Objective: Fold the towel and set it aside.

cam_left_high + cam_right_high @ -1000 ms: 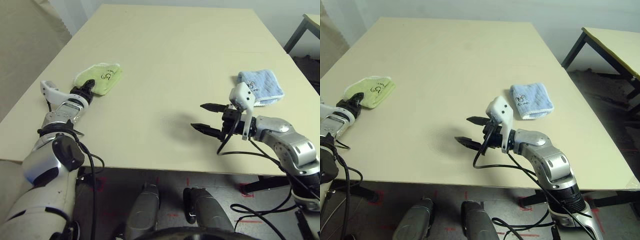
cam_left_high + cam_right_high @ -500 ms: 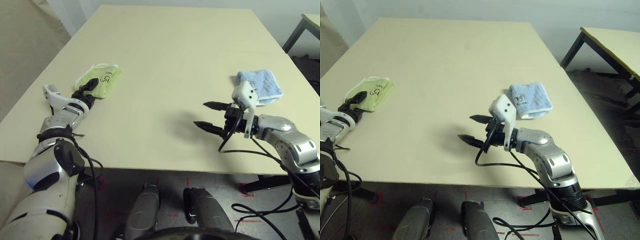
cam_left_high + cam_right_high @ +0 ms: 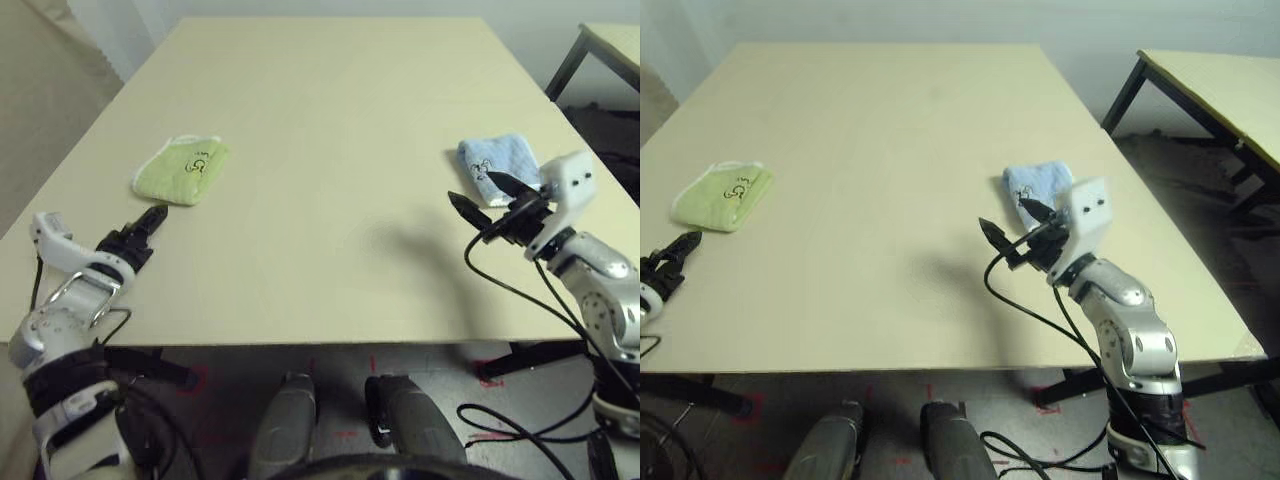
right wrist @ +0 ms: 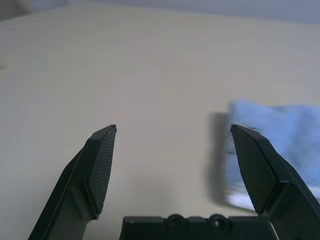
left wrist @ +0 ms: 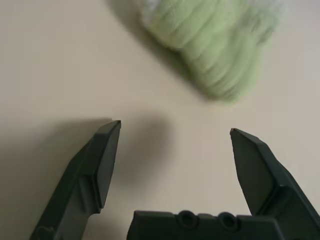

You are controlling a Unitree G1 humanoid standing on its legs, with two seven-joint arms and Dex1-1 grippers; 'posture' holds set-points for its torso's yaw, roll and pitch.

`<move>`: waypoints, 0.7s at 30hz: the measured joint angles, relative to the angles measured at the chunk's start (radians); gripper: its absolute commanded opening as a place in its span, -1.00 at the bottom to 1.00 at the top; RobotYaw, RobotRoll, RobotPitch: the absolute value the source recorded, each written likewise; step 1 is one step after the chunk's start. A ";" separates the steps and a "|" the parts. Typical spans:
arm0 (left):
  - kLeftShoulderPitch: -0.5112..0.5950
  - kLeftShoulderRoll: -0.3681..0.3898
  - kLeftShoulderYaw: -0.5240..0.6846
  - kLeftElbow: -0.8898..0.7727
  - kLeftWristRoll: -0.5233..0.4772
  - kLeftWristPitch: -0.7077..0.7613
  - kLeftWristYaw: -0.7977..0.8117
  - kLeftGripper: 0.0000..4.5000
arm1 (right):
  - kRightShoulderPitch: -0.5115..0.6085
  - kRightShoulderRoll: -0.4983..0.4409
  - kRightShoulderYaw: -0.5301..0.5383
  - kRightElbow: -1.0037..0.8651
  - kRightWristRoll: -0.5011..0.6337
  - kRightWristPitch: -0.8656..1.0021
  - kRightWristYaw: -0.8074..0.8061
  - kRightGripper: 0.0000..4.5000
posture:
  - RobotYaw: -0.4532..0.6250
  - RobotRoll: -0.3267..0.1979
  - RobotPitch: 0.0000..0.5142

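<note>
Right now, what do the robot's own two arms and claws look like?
Both arms are silver and rounded, with black joint sections. Black cables run loosely along them, and each wrist carries a white bracket; the right one has small dark dots. The left claw and right claw are black, each with two angular, tapering fingers.

Illumination: moderate and diffuse; light source out of view. A soft, broad shadow lies on the table [image 3: 300, 120] near the right gripper [image 3: 482, 200]. Left wrist view: dark, soft-edged shadows beside the fingers — the green towel [image 5: 215, 45] is blurred. Right wrist view: the blue towel [image 4: 280, 135] is out of focus — finger edges remain crisp.
</note>
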 measured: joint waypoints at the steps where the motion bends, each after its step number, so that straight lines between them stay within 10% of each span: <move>1: 0.015 0.033 -0.042 -0.001 0.062 -0.067 -0.023 0.99 | 0.020 -0.001 -0.006 0.006 -0.013 -0.027 0.000 1.00 | -0.05 0.25 -0.42; 8: 0.022 0.070 -0.206 0.147 0.385 -0.556 -0.038 0.99 | 0.179 0.014 0.024 0.062 -0.073 -0.235 0.057 1.00 | -0.07 0.25 -0.41; 21: 0.025 0.053 -0.174 0.270 0.400 -0.750 -0.031 0.99 | 0.258 -0.068 -0.275 0.110 0.171 -0.329 0.140 1.00 | -0.12 0.25 -0.41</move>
